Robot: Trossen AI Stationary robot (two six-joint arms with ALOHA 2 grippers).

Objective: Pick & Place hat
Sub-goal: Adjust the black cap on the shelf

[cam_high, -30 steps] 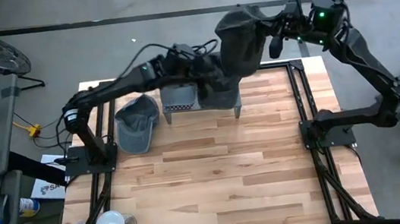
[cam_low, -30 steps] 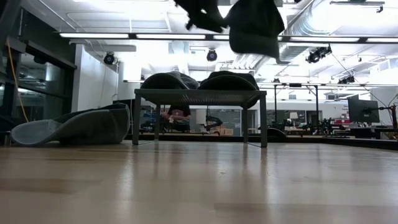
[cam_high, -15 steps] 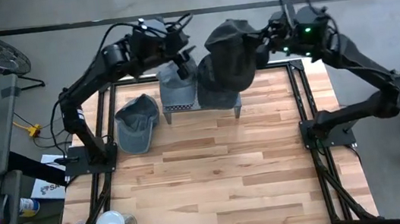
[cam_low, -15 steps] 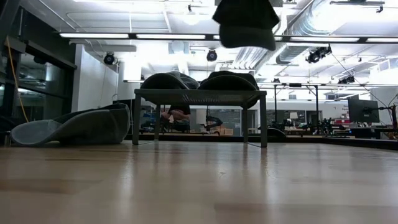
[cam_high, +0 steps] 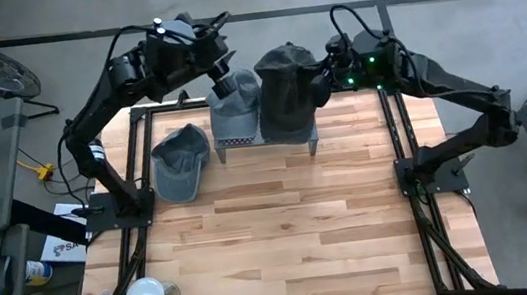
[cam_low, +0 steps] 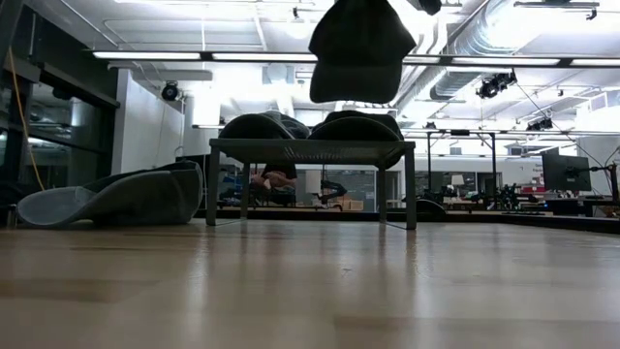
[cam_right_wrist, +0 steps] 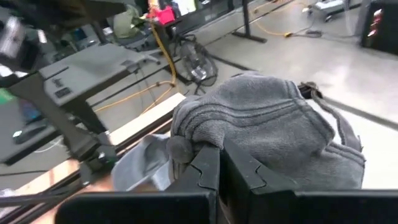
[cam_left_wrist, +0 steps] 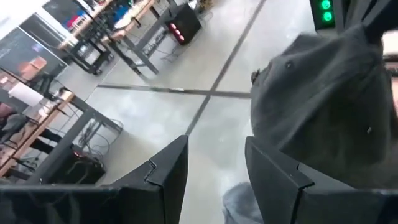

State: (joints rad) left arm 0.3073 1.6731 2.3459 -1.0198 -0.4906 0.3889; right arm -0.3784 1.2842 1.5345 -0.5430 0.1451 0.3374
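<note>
Right tool (cam_high: 327, 71) pinches dark hat (cam_high: 287, 89), hanging upper centre above rack (cam_high: 265, 139). Left tool (cam_high: 224, 67) part-open, empty, upper left. Two hats on rack, light one (cam_high: 181, 160) on worktop (cam_high: 284, 236). Placing remains.

You see a dark charcoal hat (cam_high: 287, 89) at top centre, a lighter grey hat (cam_high: 230, 99) beside it, a slate-grey cap (cam_high: 181, 162) left, all over a pale striped wooden bench (cam_high: 283, 226).
</note>
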